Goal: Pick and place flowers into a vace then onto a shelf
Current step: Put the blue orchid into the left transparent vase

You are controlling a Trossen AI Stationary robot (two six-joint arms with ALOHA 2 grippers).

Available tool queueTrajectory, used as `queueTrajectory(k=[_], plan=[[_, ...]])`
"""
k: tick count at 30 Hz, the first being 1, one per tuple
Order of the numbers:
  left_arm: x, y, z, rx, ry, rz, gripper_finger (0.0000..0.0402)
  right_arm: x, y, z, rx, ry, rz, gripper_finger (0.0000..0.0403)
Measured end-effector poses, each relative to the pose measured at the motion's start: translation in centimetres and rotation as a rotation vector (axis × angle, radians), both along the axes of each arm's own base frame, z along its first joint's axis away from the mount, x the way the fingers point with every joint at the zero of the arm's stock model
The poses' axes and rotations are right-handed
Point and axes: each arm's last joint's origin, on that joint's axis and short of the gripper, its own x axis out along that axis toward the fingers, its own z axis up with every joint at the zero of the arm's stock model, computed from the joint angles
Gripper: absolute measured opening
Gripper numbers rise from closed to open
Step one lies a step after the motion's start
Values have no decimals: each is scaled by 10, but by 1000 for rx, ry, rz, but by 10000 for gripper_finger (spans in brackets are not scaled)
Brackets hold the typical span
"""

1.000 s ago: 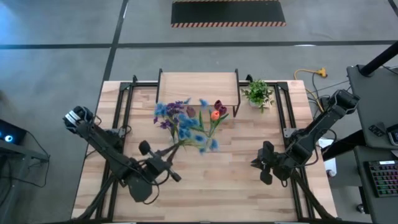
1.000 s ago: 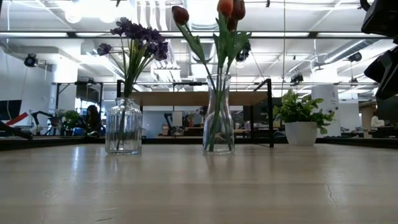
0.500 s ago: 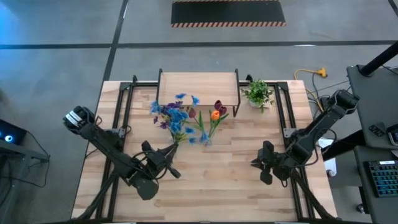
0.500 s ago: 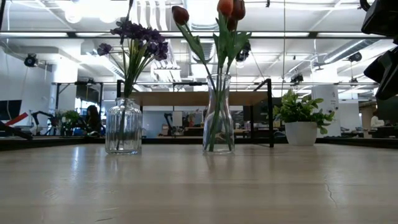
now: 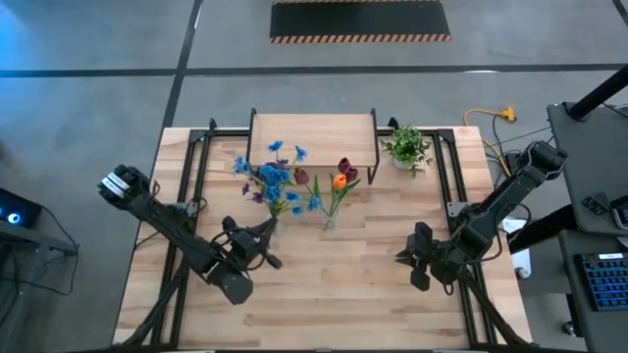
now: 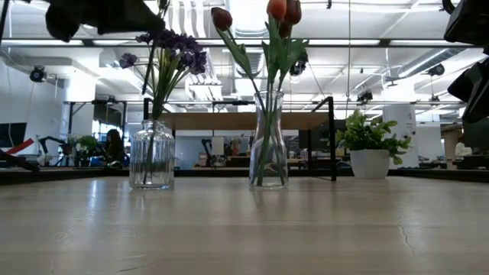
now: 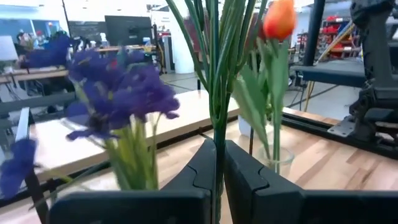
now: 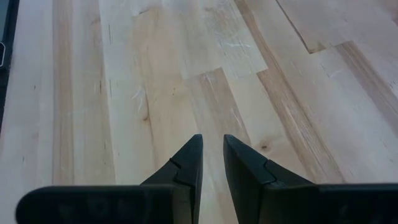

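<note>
Vases [image 6: 152, 155] (two) crowd left pincer [image 7: 219, 163] clamping blue flowers [image 5: 276, 176]; right pincer [image 8: 212, 163] narrow.

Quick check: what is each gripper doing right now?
Left gripper: shut on the blue flowers' stems.
Right gripper: slightly open, empty, over bare table.

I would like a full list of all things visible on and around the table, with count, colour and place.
Blue flowers: one bunch, blue blooms on green stems, held above the table's left-centre.
Purple flowers: one cluster, in the left vase.
Tulips: several, dark red and orange, in the right vase.
Vases: two, clear glass, mid-table.
Shelf: one, light wood top, black legs, far edge.
Potted plant: one, green, white pot, right of shelf.
Table: one, light wood.
Left gripper: shut on the blue flowers' stems.
Right gripper: slightly apart, empty, above bare table at right.
</note>
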Motion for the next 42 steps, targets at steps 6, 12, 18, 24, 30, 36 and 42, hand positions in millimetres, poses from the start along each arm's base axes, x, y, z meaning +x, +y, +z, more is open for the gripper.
queueTrajectory(k=[6, 12, 18, 24, 30, 36, 42], plan=[[-19, 16, -8, -42, -53, 1, 0, 0, 0, 0, 0, 0, 0, 56], [-32, 25, -11, -53, -69, 2, 0, 0, 0, 0, -3, -2, -1, 56], [-33, 27, -19, -67, -85, 4, 0, -1, -1, -2, -9, 1, -1, 56], [-26, 28, -28, -75, -95, 23, 0, -1, -2, -4, -15, 5, -3, 56], [-21, 31, -33, -84, -106, 43, 0, -1, -2, -4, -20, 6, 2, 56], [-18, 34, -33, -92, -121, 61, 0, -2, -2, -4, -25, 9, 5, 56], [-17, 36, -33, -90, -121, 72, 0, -3, -3, -7, -33, 16, 5, 56]])
